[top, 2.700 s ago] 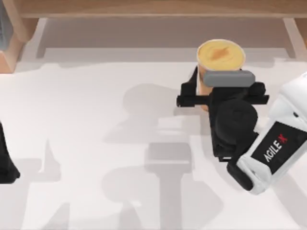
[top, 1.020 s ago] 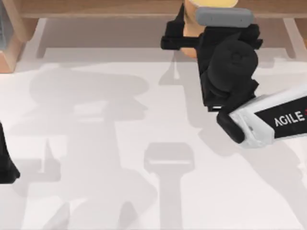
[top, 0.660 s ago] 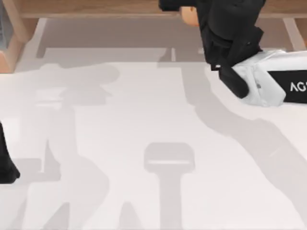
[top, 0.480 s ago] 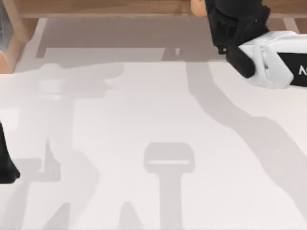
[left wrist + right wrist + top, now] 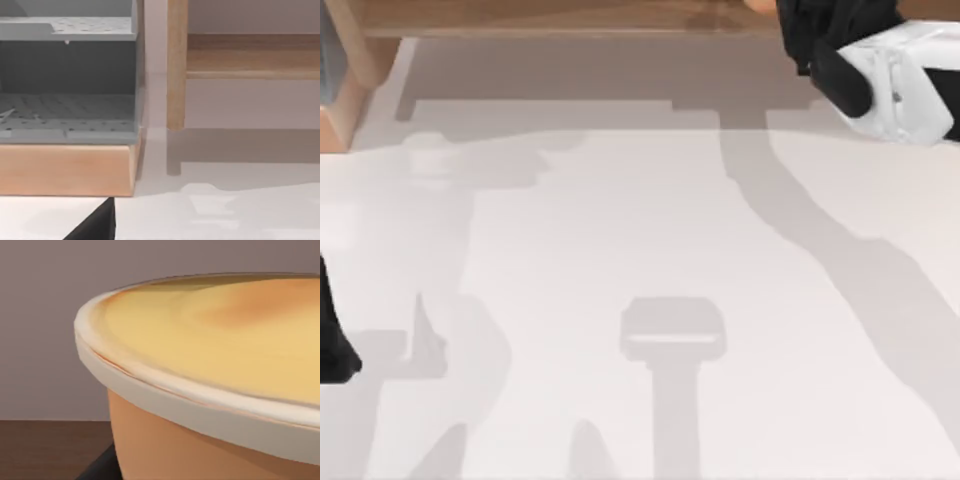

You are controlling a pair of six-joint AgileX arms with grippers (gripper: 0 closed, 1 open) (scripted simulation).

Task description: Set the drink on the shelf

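The white table point(image 5: 640, 260) takes most of the top view. The wooden shelf point(image 5: 570, 15) runs along its 12 o'clock edge. My left arm point(image 5: 332, 345) is parked at 9 o'clock, near the table edge, and I cannot tell how its gripper stands.

My right arm point(image 5: 905, 75) reaches out to about 1 o'clock. Its wrist is over the shelf plank, and the right gripper point(image 5: 825, 20) is at the very border of the top view.

The drink point(image 5: 210, 365) sits very near the right wrist camera, upright. A brown surface lies low behind it, so I judge it is over the shelf or just on it, but I cannot see its bottom.

One dark finger point(image 5: 100, 467) lies against the cup wall below the pale rim, so I take the gripper to be closed around the drink.

I judge the cup light, with a thin wall that can dent. Its open creamy top could spill if it tilts. The tapered side could slip downward, so the best hold is at mid-wall, with gentle pressure.
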